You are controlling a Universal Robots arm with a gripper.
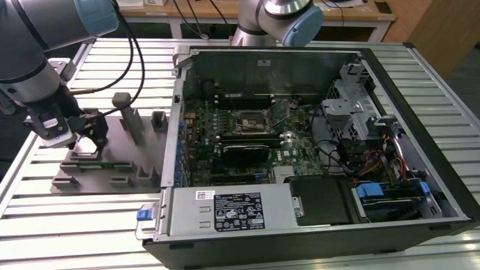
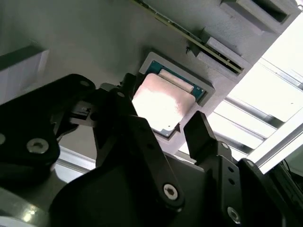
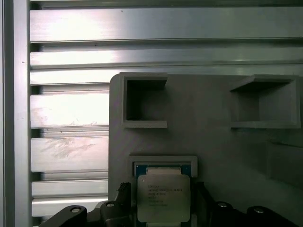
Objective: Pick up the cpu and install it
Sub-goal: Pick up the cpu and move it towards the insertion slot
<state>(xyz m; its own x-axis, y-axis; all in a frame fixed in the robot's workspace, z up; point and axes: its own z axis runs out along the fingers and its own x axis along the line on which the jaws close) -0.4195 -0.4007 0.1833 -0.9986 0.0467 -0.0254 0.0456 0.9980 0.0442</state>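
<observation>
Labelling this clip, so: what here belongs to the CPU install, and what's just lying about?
Job: cpu, gripper, motherboard socket, grey holder tray.
Lying about: power supply, drive cables, empty holder pockets.

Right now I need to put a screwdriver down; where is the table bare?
Toward the exterior view's lower left, the table slats are bare between the grey tray and the table's edge, beside the computer case. Crowded: the tray's upright blocks, and the claw over the chip.
</observation>
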